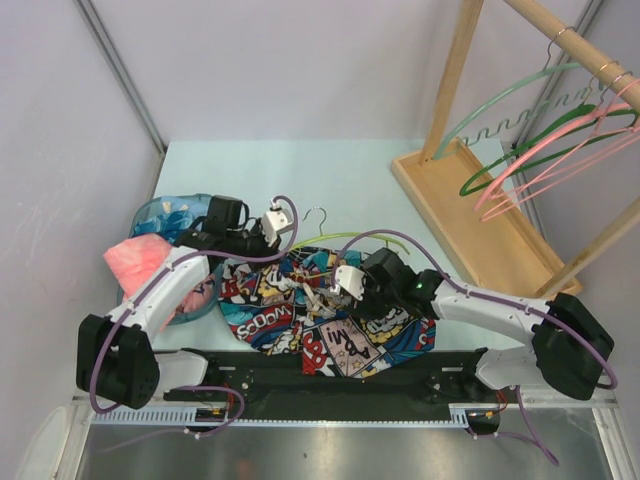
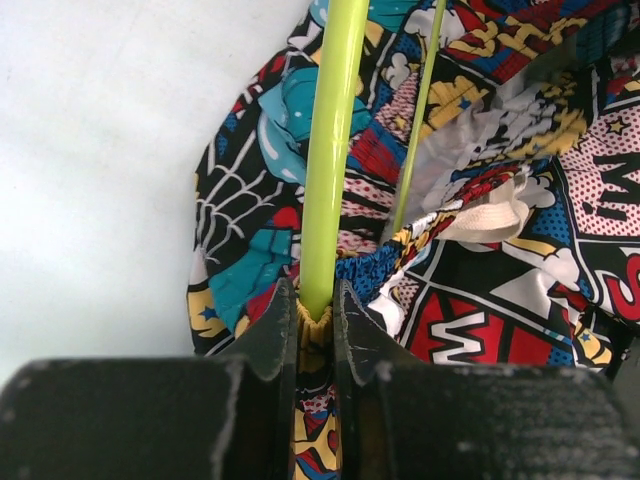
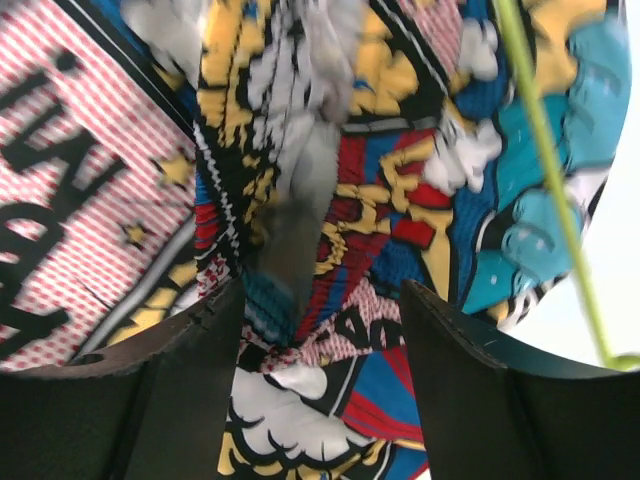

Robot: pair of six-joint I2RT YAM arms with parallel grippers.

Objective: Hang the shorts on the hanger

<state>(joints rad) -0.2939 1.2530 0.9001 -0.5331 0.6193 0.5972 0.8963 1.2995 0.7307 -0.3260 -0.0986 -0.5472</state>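
The comic-print shorts [image 1: 300, 315] lie crumpled on the table between my arms. The lime hanger [image 1: 335, 238] lies across their far edge, its silver hook [image 1: 316, 214] pointing away. My left gripper [image 1: 280, 245] is shut on the hanger's thick bar [image 2: 335, 150], with the shorts' gathered waistband [image 2: 318, 335] pinched in the same grip [image 2: 316, 300]. The hanger's thin bar [image 2: 420, 110] runs into the shorts' opening. My right gripper [image 1: 322, 295] is open low over the shorts [image 3: 380, 180], with bunched fabric between its fingers [image 3: 320, 300]. The thin lime bar [image 3: 545, 150] passes to its right.
A wooden rack [image 1: 470, 215] stands at the back right, hung with teal, dark green [image 1: 545, 140] and pink hangers [image 1: 570, 160]. A pink cloth [image 1: 135, 258] lies in a blue tub [image 1: 165, 212] at the left, by my left arm.
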